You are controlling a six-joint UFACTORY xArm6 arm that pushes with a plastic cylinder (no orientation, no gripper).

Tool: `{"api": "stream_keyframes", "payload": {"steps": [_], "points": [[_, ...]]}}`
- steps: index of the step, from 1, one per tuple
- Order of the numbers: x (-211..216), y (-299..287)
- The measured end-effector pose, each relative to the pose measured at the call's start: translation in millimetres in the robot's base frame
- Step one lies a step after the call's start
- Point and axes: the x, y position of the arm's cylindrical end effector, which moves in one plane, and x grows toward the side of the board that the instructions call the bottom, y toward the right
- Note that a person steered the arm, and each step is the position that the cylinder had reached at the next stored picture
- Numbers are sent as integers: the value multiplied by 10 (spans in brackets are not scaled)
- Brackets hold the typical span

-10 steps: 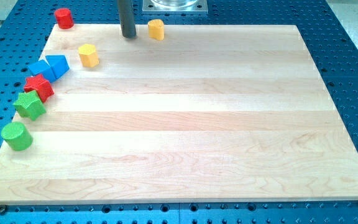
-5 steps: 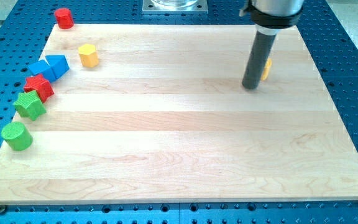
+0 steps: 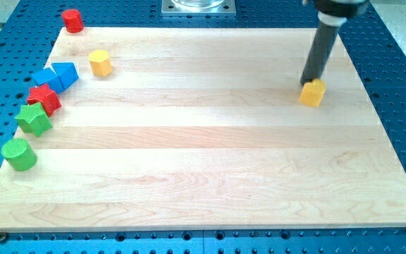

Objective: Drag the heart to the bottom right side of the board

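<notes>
While the yellow heart block [image 3: 313, 92] sits on the right half of the wooden board [image 3: 203, 176], in its upper part and short of the right edge, my tip [image 3: 307, 82] stands just above it toward the view's top and a little to its left, touching it or very nearly so. That placing is the relation that matters: the bottom right corner lies well below and well to the right of the heart, so the tip is on the far side of the block from the goal, which looks well suited to a push down the view and to the right. From here the heart's lobes and point are hard to make out, so I cannot tell its long axis. The rod leans a little, its upper part toward the view's top right, where it leaves the picture. There are no jaws on this arm, only the bare rod, holding nothing. I judge more than half of the travel is already done.
</notes>
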Motion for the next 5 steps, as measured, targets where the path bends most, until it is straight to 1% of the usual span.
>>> {"api": "stream_keyframes", "payload": {"steps": [1,3,5], "points": [[109,48],[182,38],[548,-129]]}}
